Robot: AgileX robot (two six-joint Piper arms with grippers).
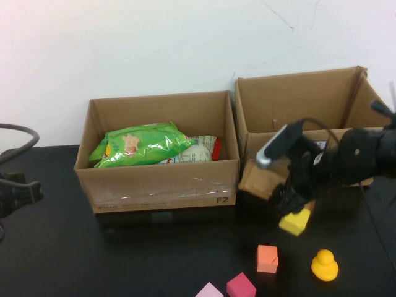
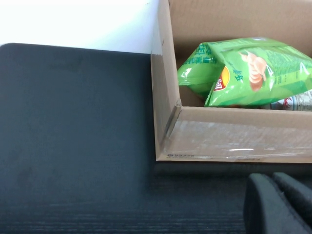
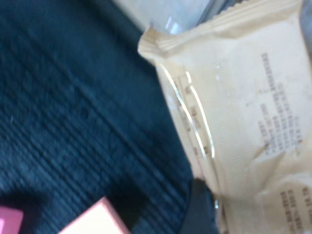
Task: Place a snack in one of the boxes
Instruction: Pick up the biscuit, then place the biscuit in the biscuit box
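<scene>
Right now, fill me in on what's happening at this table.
The right gripper hangs in front of the right box, shut on a tan snack packet held above the black table, not yet in a box. The left box already holds a green chip bag and other packets. The left gripper sits parked at the table's left edge. A yellow block, orange block, two pink blocks and a yellow duck lie near the front.

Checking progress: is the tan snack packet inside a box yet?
Not yet. The right gripper holds the tan snack packet above the table, in front of the right box. The left gripper sits parked at the table's left edge.
</scene>
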